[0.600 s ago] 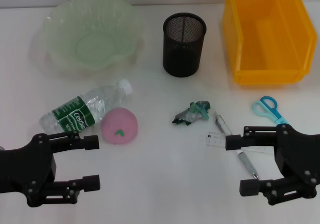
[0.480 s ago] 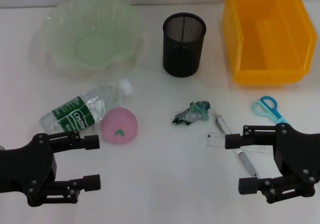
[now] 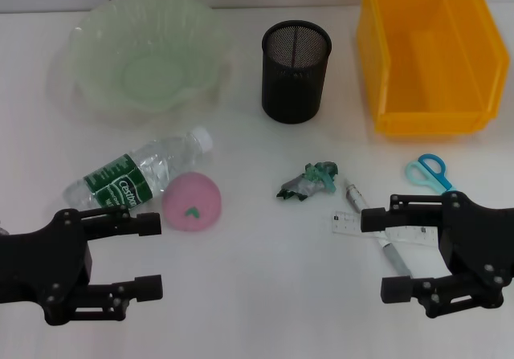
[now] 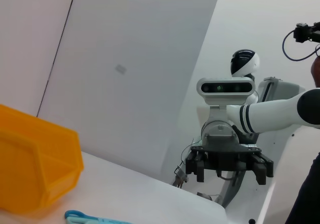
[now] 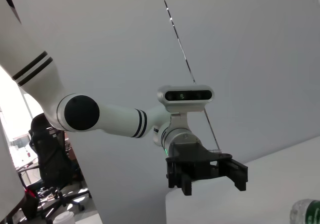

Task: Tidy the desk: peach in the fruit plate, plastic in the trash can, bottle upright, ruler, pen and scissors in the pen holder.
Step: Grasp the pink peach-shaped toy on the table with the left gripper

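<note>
In the head view a pink peach [image 3: 192, 202] lies beside a fallen water bottle [image 3: 136, 174] with a green label. A crumpled green plastic wrapper [image 3: 309, 180] lies mid-table. A pen [image 3: 377, 234] lies across a clear ruler [image 3: 385, 229], and blue scissors [image 3: 428, 171] lie beside them. The black mesh pen holder [image 3: 295, 71], pale green fruit plate [image 3: 146, 52] and yellow bin [image 3: 431, 50] stand at the back. My left gripper [image 3: 152, 254] is open, raised at the front left. My right gripper [image 3: 384, 253] is open over the pen and ruler.
The left wrist view shows the yellow bin [image 4: 35, 164], the scissors' handle [image 4: 82, 217] and the right gripper [image 4: 228, 168] far off. The right wrist view shows the left gripper [image 5: 207, 176] and the bottle's end [image 5: 307, 214].
My right gripper has shifted slightly left and back, further over the pen and ruler. The left arm has barely moved.
</note>
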Controlling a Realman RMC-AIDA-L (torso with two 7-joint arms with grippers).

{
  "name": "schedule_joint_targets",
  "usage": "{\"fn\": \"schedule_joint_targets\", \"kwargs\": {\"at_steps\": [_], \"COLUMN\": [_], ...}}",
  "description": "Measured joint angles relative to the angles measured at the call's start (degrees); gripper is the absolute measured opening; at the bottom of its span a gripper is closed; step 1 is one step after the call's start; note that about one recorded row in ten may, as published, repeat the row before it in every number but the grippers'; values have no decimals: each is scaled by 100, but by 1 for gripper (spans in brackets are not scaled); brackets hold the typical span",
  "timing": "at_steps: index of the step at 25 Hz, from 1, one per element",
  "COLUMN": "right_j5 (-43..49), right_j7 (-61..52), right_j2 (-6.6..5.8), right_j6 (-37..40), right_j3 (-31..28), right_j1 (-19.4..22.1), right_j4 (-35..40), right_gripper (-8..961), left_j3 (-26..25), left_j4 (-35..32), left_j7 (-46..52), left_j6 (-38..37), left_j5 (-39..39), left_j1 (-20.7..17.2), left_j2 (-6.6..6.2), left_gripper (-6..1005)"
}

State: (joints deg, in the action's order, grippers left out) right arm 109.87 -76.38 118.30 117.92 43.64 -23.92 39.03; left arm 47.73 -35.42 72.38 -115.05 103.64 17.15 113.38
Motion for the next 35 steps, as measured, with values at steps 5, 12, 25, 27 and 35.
{"fn": "schedule_joint_targets", "kwargs": {"at_steps": [5,12,25,27,35], "right_j5": [-30,-29,-6,-4,0], "right_j7": [0,0,-123,-169,-215], "right_j2": [0,0,-19,-26,-52], "right_j6": [-66,-219,-629,-656,-763], "right_j3": [-91,-265,-484,-481,-535], "right_j1": [42,123,249,261,486], "right_j4": [-2,-31,-69,-72,-72], "right_gripper": [804,803,803,803,803], "left_j3": [-125,-437,-413,-342,842], "left_j4": [-388,-929,-2369,-2678,-3422], "left_j7": [917,2394,3684,3863,4375], "left_j6": [39,83,248,295,813], "left_j5": [1,4,730,1050,1940], "left_j1": [102,417,1140,1335,1969], "left_j2": [1,-70,264,403,498], "left_gripper": [767,760,748,746,739]}}
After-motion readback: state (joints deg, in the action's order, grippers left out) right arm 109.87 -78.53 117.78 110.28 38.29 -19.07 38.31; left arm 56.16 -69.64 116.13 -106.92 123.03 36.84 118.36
